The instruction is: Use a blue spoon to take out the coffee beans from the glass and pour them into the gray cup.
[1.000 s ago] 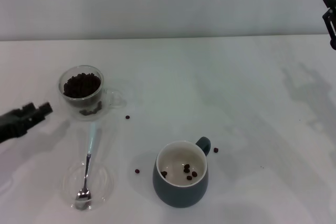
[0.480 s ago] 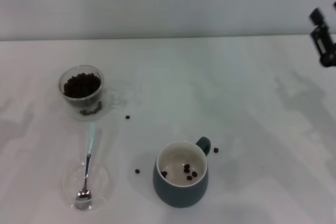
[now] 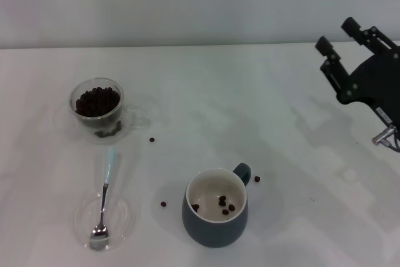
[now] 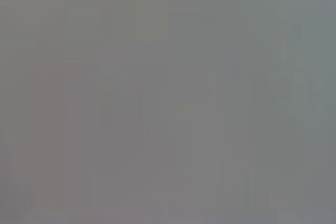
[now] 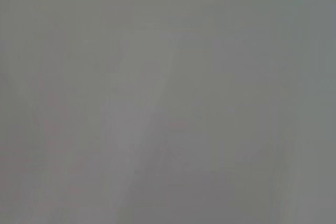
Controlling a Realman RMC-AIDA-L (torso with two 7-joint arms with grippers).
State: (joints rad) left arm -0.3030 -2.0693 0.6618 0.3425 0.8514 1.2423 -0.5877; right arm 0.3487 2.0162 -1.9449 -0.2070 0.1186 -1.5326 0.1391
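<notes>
Right hand is swinging in, fingers spread wide, empty; left hand gone from view | blue spoon is lying far across the counter, handle pointing toward the glass

A plain white table stretches wide, meeting a bare pale grey wall along its far edge. Soft, even light leaves only faint shadows on the tabletop.

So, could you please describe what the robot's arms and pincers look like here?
Only the right arm shows, at the head view's right edge. Its pincer is matte black, with two blocky, squared fingers on a bulky black wrist housing. A small silvery metal fitting sticks out beneath the housing. No markings are legible. The left arm is out of view.
</notes>
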